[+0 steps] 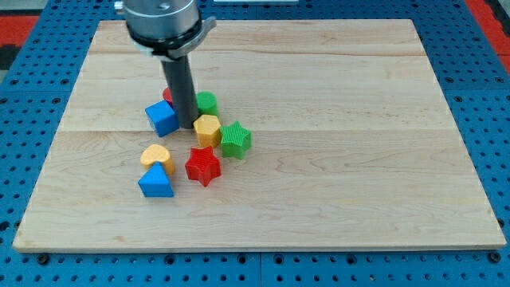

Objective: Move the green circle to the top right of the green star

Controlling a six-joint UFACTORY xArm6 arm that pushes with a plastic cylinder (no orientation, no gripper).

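Note:
The green circle (207,102) sits near the board's middle left, just right of my rod. The green star (236,139) lies below and to the right of it, touching the yellow hexagon (207,129). My tip (185,126) rests on the board between the blue cube (162,118) on its left and the yellow hexagon on its right, just below and left of the green circle. A red block (168,96) is mostly hidden behind the rod.
A red star (202,166) lies below the yellow hexagon. A yellow heart (156,155) and a blue triangle (155,183) sit at the lower left of the cluster. The wooden board (358,119) rests on a blue pegboard.

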